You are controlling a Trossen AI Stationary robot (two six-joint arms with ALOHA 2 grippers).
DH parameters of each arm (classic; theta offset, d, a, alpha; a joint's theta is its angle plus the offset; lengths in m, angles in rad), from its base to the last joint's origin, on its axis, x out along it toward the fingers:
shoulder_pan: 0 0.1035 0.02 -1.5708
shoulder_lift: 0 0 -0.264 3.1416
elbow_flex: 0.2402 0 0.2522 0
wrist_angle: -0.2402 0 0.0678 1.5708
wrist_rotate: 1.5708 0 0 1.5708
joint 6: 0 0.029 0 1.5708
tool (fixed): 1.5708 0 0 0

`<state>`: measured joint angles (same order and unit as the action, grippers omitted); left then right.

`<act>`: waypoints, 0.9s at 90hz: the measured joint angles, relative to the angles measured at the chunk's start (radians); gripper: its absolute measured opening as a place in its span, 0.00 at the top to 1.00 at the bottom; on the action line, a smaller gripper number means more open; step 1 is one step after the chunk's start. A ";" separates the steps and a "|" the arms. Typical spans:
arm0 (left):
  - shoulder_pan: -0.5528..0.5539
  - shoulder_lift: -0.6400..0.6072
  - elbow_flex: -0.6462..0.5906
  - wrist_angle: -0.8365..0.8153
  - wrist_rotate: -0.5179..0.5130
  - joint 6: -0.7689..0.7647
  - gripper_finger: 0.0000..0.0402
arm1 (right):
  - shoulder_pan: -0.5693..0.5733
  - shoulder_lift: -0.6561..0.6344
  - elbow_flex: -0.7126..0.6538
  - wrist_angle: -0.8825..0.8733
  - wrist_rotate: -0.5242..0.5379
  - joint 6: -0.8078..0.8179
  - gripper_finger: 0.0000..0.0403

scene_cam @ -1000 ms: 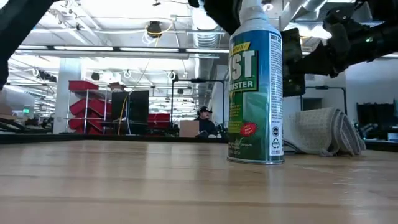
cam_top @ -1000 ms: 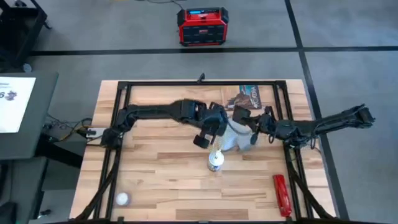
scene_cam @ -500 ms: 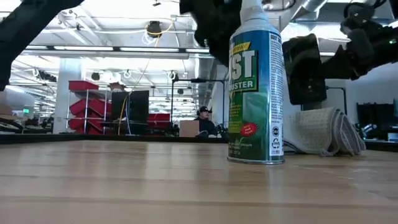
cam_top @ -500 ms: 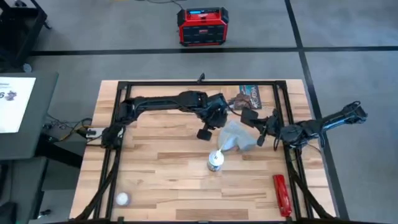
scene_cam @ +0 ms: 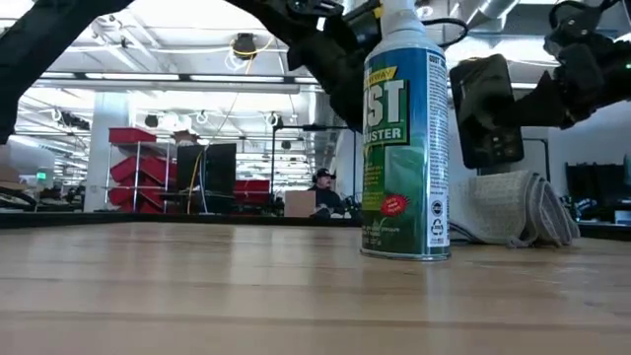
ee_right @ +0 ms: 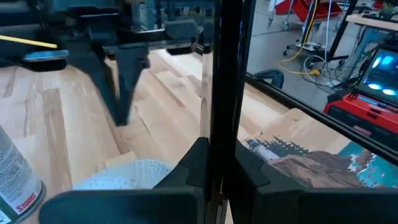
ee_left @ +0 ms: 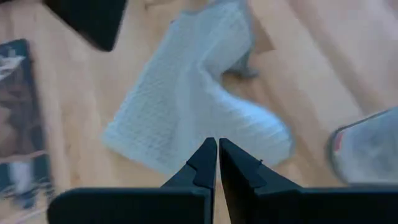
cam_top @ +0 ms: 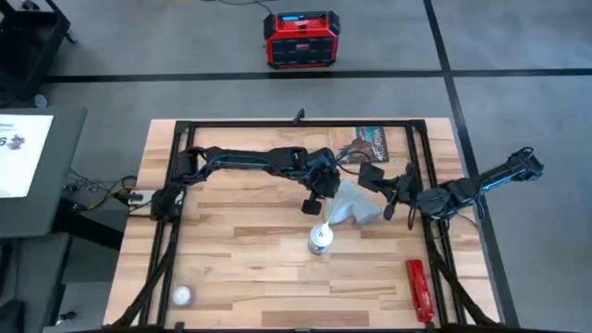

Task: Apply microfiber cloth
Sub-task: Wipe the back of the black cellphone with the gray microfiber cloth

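High view: camera overhead, facing straight down on the whole surface (cam_top: 231,250) and surrounding floor. Low view: camera at surface height, facing level across toward the room, very near the spray can (scene_cam: 404,138). Left wrist view: close, looking down past the left hand (ee_left: 217,163) onto the microfiber cloth (ee_left: 186,106). Right wrist view: close, looking across the surface past the right hand (ee_right: 214,171). All four views share the cloth and the can beside it.
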<state>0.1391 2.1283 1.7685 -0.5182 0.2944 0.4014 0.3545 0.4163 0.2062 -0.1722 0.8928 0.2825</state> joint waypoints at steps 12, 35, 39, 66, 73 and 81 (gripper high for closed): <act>-0.010 0.000 0.000 0.037 0.021 -0.047 0.99 | -0.034 0.000 0.000 -0.015 -0.001 -0.002 0.97; -0.018 0.062 0.000 0.099 0.024 -0.147 0.81 | -0.089 0.001 0.000 -0.017 -0.036 -0.018 0.97; -0.018 0.086 0.000 0.122 0.024 -0.161 0.77 | -0.095 0.002 0.000 -0.016 -0.037 -0.019 0.97; -0.023 0.166 -0.001 0.194 -0.010 -0.234 0.56 | -0.124 0.002 0.000 -0.027 -0.038 -0.028 0.97; -0.023 0.165 -0.001 0.203 -0.037 -0.230 0.53 | -0.124 0.002 0.000 -0.027 -0.038 -0.029 0.97; -0.022 0.165 -0.001 0.204 -0.045 -0.227 0.51 | -0.124 0.002 0.000 -0.025 -0.038 -0.028 0.97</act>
<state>0.1169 2.2936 1.7679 -0.3145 0.2490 0.1740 0.2306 0.4183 0.2062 -0.1970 0.8551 0.2543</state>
